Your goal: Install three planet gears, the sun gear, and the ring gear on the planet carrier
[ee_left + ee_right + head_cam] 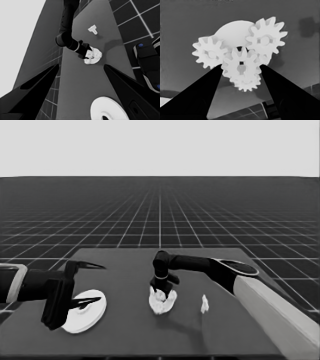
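Observation:
The smaller round part [161, 306] lies at the table's middle, seen also in the right wrist view [232, 31] and the left wrist view [96, 56]. Several small gears sit on it: one left [208, 53], one right [266, 40], one low [247, 83] and a centre gear [241, 60] in front. My right gripper [162, 292] [241, 66] [87, 53] stands over them, its fingertips touching both sides of the centre gear. The larger round part [82, 317] [107, 110] lies flat at the table's left end. My waiting left gripper [90, 285] [81, 66] hangs open above it, not holding it.
A thin white piece [204, 304] [93, 29] stands to the right of the smaller round part. The right arm's pale forearm [270, 310] fills the lower right of the head view. Dark machinery with blue lights [147, 65] sits past the table's edge.

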You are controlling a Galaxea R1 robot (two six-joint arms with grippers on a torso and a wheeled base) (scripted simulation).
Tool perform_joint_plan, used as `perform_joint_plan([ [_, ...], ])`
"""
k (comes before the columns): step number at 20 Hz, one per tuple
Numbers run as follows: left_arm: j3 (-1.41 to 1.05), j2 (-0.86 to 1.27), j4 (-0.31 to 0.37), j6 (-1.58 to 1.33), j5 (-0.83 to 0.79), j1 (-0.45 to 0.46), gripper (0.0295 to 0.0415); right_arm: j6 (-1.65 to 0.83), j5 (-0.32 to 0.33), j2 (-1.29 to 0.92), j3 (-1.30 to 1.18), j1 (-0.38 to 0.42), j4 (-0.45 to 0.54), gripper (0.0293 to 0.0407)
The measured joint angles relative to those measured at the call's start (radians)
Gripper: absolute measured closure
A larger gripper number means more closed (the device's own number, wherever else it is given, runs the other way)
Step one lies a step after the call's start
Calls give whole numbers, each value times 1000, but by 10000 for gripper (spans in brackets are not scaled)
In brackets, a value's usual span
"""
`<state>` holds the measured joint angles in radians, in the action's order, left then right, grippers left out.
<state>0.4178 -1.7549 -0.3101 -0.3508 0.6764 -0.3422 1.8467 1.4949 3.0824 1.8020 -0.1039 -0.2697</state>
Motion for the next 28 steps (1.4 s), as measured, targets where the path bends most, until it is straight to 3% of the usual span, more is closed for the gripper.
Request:
perform_joint_plan([
  [28,0,0,0,0,0,0,326,293,0,0,0,0,0,390],
])
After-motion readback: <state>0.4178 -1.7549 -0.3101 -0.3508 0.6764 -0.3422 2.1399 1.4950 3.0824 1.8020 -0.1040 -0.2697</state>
